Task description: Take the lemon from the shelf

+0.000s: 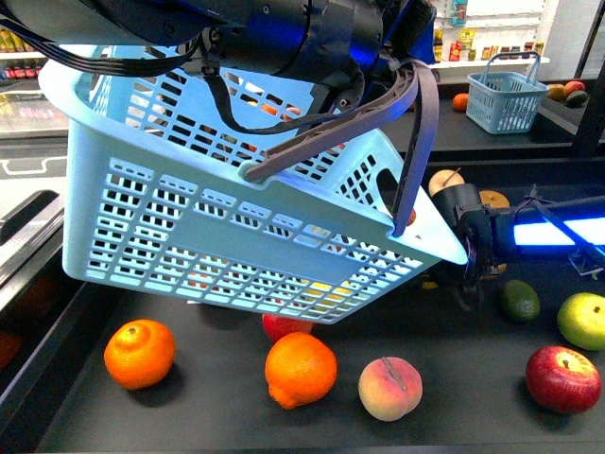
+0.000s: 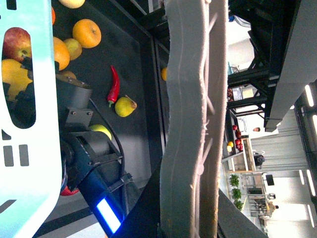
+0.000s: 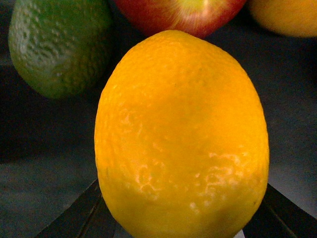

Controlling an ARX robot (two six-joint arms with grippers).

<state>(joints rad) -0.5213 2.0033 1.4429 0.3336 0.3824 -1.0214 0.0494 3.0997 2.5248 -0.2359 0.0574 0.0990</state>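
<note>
The lemon (image 3: 181,139), bright yellow and oval, fills the right wrist view. My right gripper (image 3: 181,220) is shut on it, with a dark finger (image 3: 74,218) showing on each side of its lower end. In the front view my right gripper (image 1: 465,270) is low over the black shelf tier (image 1: 454,426), partly behind the basket's corner, and the lemon is hidden there. My left gripper (image 2: 185,218) is shut on the grey basket handle (image 2: 190,124). It holds the light blue basket (image 1: 227,227) tilted above the tier, with the handle (image 1: 350,123) up.
On the tier lie two oranges (image 1: 139,353) (image 1: 301,369), a peach (image 1: 389,388), a red apple (image 1: 562,378), an avocado (image 1: 520,301) and a yellow-green apple (image 1: 583,320). An avocado (image 3: 59,44) and a red apple (image 3: 183,15) lie just behind the lemon. A second blue basket (image 1: 506,95) stands on the far tier.
</note>
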